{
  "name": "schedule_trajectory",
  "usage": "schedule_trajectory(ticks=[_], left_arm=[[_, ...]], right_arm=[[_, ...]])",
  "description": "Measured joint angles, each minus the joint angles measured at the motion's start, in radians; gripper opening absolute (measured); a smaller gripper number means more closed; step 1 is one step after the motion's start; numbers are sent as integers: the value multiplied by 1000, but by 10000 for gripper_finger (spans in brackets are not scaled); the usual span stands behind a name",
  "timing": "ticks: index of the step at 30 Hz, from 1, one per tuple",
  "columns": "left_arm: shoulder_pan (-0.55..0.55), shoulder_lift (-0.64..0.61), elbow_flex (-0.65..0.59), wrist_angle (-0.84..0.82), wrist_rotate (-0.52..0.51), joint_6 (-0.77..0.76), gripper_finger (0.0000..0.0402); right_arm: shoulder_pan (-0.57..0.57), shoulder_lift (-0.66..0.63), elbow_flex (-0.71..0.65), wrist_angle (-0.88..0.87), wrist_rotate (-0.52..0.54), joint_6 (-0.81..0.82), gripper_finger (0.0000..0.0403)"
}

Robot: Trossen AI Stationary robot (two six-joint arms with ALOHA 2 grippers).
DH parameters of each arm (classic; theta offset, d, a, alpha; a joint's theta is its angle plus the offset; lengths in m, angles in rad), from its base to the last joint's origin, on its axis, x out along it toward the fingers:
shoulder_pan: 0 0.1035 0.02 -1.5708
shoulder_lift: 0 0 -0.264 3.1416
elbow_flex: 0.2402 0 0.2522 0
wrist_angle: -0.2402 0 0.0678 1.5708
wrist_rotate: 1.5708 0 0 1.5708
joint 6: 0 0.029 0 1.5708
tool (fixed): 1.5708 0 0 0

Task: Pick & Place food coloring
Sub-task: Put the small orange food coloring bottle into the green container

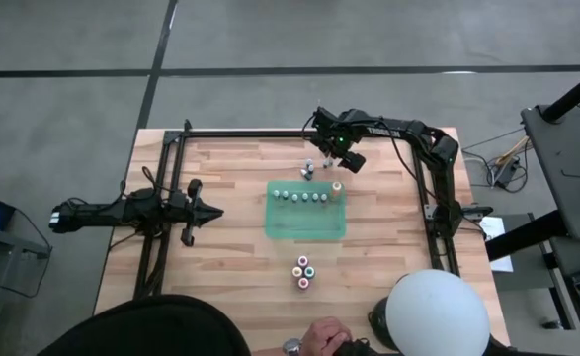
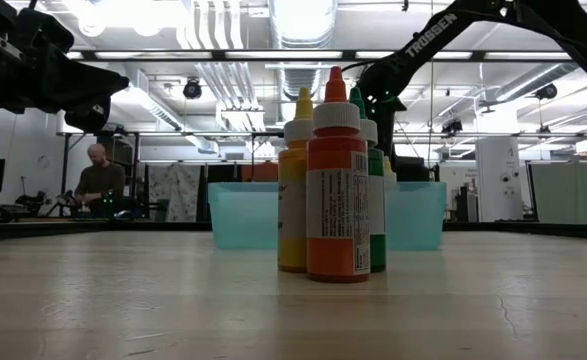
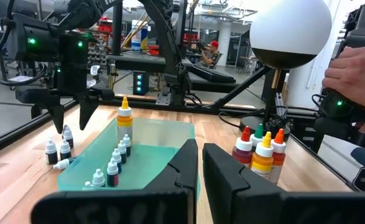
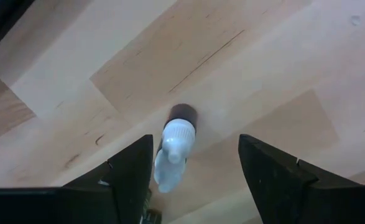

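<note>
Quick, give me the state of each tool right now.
Left tool: shut, holding nothing, waiting at the table's left side.
Right tool: open, above a small white-capped bottle on the table, not gripping it.

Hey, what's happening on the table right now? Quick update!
Right gripper open above small bottle. Left gripper shut, parked beside green tray. Nothing blocking.

Obstacles: bottle row (image 1: pixel 303 196) on green mat (image 1: pixel 306 225); four-bottle cluster (image 1: pixel 303 271) at 6 o'clock. Bare table (image 1: pixel 230 267) between.

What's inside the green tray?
The green tray holds a row of tiny bottles and one taller yellow dropper bottle. Its near wall hides the floor in the low view.
</note>
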Motion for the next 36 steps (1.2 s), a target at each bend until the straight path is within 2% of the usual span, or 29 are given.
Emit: schedule_trajectory(ticks=[17, 36], left_arm=[[0, 0, 0, 0, 0, 0, 0], [-1, 0, 0, 0, 0, 0, 0]], right_arm=[[0, 2, -10, -4, 3, 0, 160], [0, 2, -25, -6, 2, 0, 65]])
